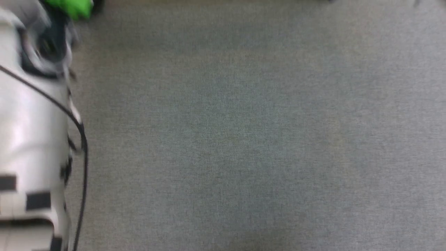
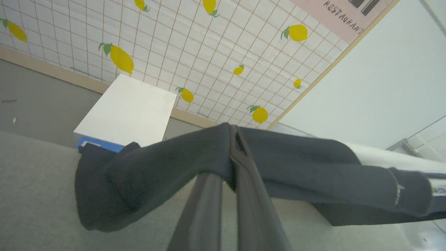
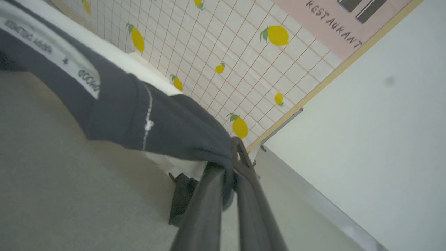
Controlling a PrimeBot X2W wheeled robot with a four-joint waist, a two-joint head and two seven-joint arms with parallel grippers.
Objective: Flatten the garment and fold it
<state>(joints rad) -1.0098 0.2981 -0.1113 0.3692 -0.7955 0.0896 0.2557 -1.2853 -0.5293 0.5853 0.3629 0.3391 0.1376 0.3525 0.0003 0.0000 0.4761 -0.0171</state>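
fingers point(image 2: 254, 212) of both arms clamp the garment point(image 2: 156, 164); sign point(image 3: 334, 29) reads "restaurant".

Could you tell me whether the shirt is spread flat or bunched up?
Bunched: the left gripper and right gripper each pinch the shirt, which sags in folds.

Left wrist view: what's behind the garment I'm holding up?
Behind the garment sits a white box with a blue lower edge, then the lemon-print wall. The cloth hides only part of the box's lower edge.
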